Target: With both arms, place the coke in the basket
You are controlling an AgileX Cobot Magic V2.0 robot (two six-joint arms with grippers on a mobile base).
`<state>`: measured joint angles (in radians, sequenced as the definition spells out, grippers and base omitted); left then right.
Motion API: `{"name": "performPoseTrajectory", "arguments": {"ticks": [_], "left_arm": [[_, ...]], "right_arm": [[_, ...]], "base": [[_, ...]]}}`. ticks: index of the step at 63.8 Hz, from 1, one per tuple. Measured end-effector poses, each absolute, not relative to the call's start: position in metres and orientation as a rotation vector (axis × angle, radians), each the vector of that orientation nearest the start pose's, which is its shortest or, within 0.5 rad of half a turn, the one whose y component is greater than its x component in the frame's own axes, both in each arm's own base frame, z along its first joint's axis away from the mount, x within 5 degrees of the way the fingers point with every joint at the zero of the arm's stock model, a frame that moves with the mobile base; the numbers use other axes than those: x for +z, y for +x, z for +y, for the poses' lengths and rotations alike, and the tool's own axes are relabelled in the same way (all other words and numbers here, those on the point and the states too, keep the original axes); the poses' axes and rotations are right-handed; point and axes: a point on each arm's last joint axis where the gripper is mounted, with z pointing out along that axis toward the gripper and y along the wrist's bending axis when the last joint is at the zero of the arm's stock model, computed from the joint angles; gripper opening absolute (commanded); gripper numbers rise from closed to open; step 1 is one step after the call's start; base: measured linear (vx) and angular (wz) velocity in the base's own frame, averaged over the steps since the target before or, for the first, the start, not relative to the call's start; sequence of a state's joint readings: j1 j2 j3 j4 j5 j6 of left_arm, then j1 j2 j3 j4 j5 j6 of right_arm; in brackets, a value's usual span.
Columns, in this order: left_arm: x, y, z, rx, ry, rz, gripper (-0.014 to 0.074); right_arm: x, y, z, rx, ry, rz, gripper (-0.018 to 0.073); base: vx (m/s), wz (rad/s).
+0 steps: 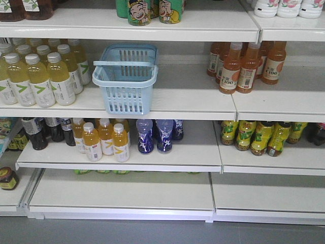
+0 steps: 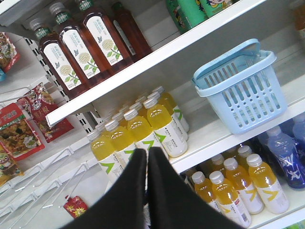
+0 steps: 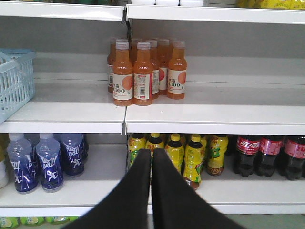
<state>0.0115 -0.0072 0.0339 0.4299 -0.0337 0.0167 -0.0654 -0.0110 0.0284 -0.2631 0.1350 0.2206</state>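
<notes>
The light blue slotted basket stands on the middle shelf, its handles folded over the top. It also shows in the left wrist view and at the left edge of the right wrist view. The slim all-red coke bottle is not in view. My left gripper is shut and empty, in front of yellow drink bottles, down and left of the basket. My right gripper is shut and empty, in front of the yellow-green bottles on the lower shelf. Neither arm shows in the front view.
Dark cola bottles with red labels stand at the lower shelf's right. Orange C100 bottles stand right of the basket, pale yellow bottles left of it. Blue bottles and orange-yellow bottles stand below it.
</notes>
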Motion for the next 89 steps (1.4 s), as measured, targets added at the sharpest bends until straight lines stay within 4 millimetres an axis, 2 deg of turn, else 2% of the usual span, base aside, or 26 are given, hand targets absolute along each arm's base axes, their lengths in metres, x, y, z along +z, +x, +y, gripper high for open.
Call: {"name": "performPoseTrajectory", "arguments": {"ticks": [89], "left_arm": [[0.2049, 0.0569, -0.0006, 0.360, 0.333, 1.452, -0.0006]], "right_arm": [[0.1923, 0.0562, -0.0069, -0.110, 0.047, 1.632, -0.0005]], "base": [[0.08, -0.03]]}}
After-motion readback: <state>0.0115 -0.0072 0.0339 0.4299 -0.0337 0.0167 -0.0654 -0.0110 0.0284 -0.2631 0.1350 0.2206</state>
